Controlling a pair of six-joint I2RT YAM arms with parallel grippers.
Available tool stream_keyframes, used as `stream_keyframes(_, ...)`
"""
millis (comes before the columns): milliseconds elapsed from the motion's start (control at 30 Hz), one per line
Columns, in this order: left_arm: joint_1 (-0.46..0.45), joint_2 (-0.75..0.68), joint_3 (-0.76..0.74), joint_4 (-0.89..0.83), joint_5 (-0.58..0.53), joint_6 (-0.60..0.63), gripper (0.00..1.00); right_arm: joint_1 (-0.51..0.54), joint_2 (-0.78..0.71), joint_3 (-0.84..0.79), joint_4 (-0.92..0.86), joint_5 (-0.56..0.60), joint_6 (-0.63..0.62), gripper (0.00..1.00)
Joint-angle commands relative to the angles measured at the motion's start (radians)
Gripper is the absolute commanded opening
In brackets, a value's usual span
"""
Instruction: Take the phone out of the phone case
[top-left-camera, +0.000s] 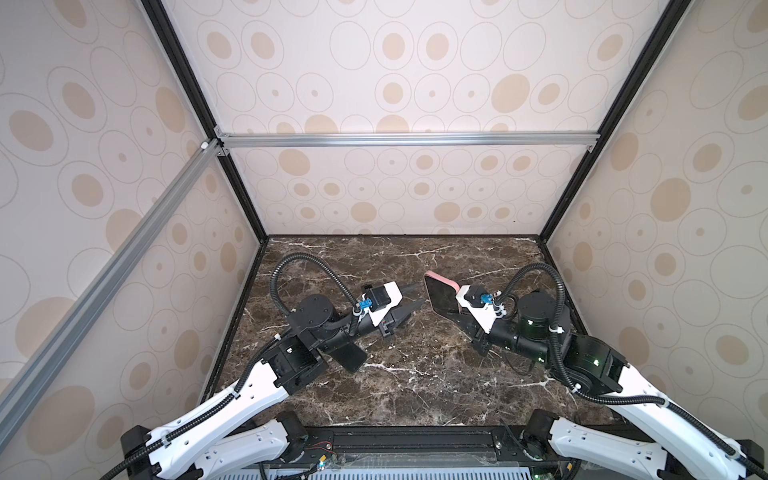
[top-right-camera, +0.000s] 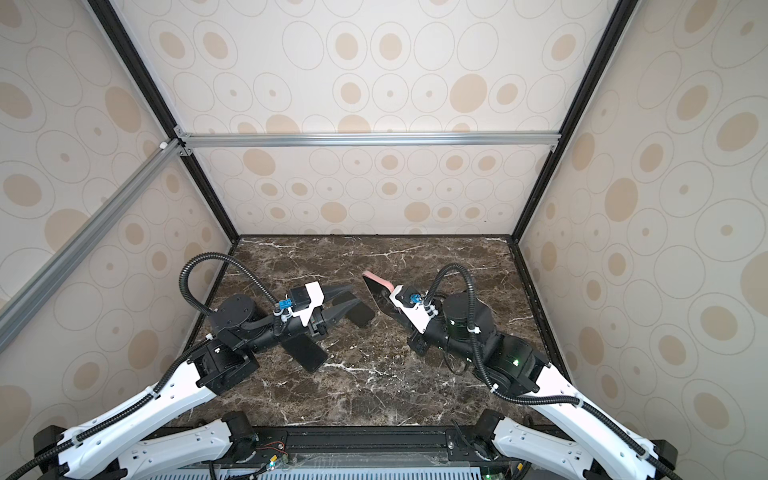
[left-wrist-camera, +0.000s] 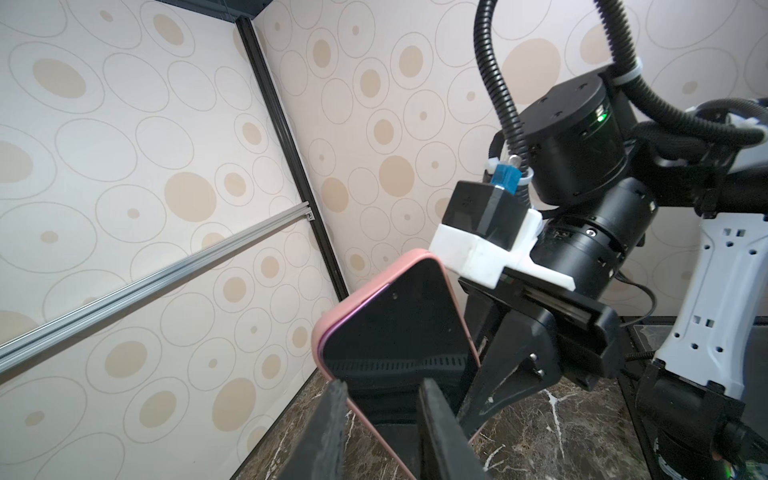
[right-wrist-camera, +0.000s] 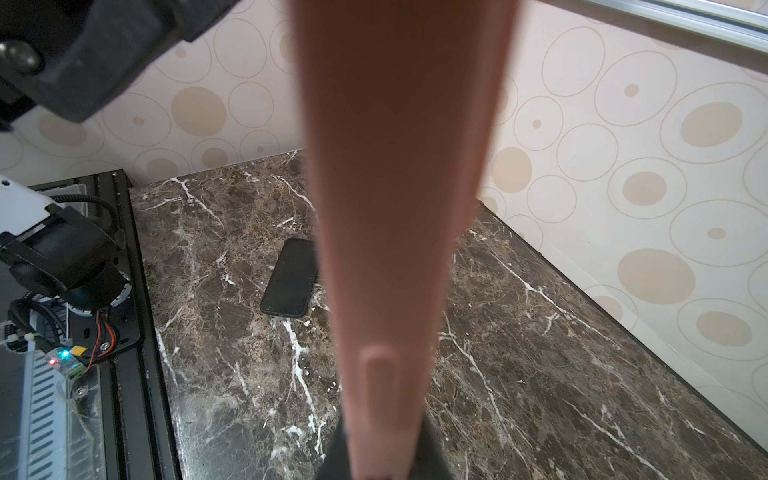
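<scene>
Phone, dark screen showing, sat inside the pink phone case, held tilted above the marble table near its middle.

Nearest the base, a second black handset lay flat beside the left arm, and a wide swing there could have knocked it.

Further out, the left gripper had its jaws partly apart and empty, with the tips at the case's near corner. Whether they touched it I could not tell. Closing there risked pinching case and phone together, so that nothing would part. It could also have levered the whole thing sideways.

Furthest out, the right gripper was clamped tight on one end of the case only. That short hold could have let the soft rim flex and slip, dropping the phone onto hard stone.
</scene>
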Motion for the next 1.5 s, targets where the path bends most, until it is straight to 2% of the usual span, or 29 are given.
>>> stream_keyframes(0,-0.008,0.003,0.044,0.04,-0.015,0.038,0.3,-0.001,-0.003,0.022,0.035,-0.041,-0.008,0.0)
stream_keyframes(467,-0.008,0.029,0.05,0.049,-0.025,0.047,0.26,-0.001,-0.006,0.019,0.035,-0.077,-0.02,0.0)
stream_keyframes(800,-0.008,0.024,0.048,0.069,-0.075,0.047,0.26,-0.002,-0.008,0.015,0.037,-0.056,-0.019,0.0)
stream_keyframes(1467,-0.009,0.048,0.056,0.039,-0.049,0.047,0.18,-0.002,0.01,0.026,0.03,-0.13,-0.034,0.0)
